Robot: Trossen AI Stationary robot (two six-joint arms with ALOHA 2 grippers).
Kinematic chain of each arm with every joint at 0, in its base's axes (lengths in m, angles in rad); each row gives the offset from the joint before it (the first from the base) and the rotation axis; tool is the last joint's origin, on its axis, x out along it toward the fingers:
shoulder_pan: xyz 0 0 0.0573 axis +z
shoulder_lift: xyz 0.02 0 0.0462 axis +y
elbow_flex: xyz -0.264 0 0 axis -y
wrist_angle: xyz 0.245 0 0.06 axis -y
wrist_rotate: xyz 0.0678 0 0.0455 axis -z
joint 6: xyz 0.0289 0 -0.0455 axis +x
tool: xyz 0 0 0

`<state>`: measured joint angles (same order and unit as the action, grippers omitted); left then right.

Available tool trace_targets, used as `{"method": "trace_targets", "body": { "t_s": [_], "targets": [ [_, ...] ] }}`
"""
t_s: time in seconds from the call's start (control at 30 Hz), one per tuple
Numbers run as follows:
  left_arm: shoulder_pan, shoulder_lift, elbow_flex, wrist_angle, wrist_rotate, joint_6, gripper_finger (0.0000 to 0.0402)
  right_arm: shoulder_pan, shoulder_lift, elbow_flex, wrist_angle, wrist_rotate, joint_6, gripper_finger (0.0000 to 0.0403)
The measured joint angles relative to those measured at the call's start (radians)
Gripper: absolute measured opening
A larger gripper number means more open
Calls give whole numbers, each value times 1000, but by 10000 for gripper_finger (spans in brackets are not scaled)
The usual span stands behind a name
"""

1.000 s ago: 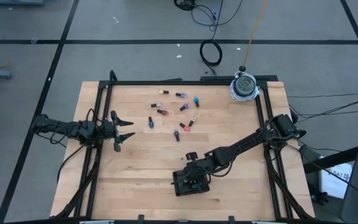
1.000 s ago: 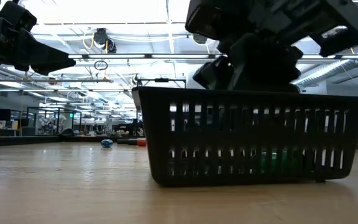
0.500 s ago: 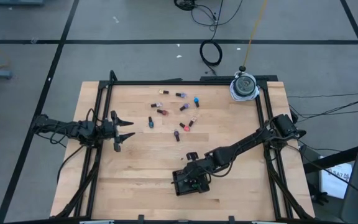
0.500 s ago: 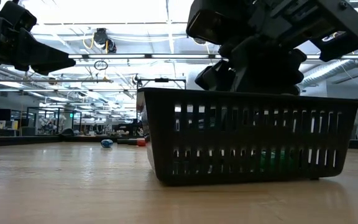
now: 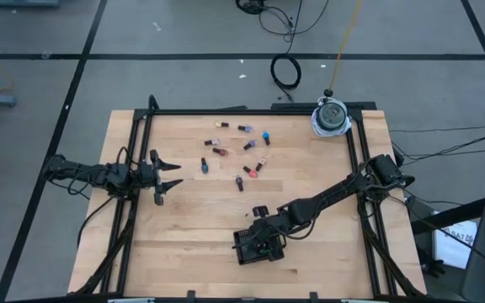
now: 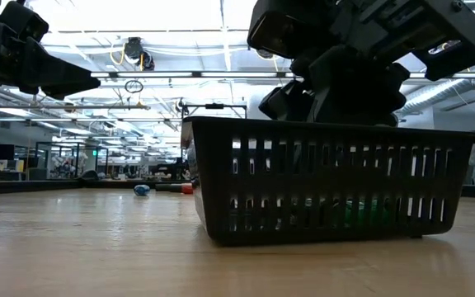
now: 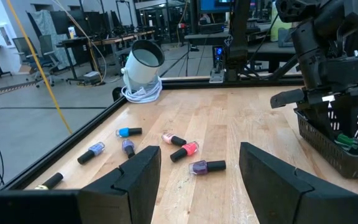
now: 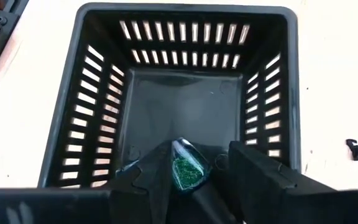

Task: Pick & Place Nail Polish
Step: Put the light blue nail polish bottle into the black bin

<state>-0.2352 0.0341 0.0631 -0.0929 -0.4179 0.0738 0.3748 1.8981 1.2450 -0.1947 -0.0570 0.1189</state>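
Note:
A black slotted basket point(image 5: 255, 247) stands near the table's front, right of centre. My right gripper point(image 8: 194, 180) reaches slanting down into it with its fingers apart. Between the fingers shows a green glitter nail polish bottle point(image 8: 188, 167); through the basket's slots in the low view, the green bottle point(image 6: 361, 216) is low in the basket. Several more nail polish bottles point(image 5: 244, 153) lie on their sides on the far half of the table, among them a red one point(image 7: 190, 149) and a blue one point(image 7: 129, 132). My left gripper point(image 5: 171, 177) hangs open over the table's left edge, holding nothing. My right gripper has the green bottle's body point(image 8: 180, 163) right beside one finger point(image 8: 157, 174), while a gap shows between the bottle and the other finger point(image 8: 253, 171). I cannot tell whether the near finger touches the bottle. The fingers come from above, slanting down into the basket.
A white cylinder on coiled cable point(image 5: 331, 116) sits at the far right corner. A black frame rail point(image 5: 242, 111) runs around the table. A small black clip point(image 8: 353, 149) lies on the wood beside the basket. Bare wood lies left of the basket.
In the low view the basket has shifted a little on the table under my right gripper in the first half second, then stayed still. The bottles on the table lie as before.

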Motion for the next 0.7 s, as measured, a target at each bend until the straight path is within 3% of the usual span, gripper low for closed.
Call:
{"method": "trace_targets", "body": {
  "t_s": [0.47,0.7],
  "targets": [
    [0,0,0,0,0,0,214,-12,-159,0,-36,15,-49,143],
    [0,0,0,0,0,0,214,-64,-259,0,-158,290,-81,146]
  ]
}}
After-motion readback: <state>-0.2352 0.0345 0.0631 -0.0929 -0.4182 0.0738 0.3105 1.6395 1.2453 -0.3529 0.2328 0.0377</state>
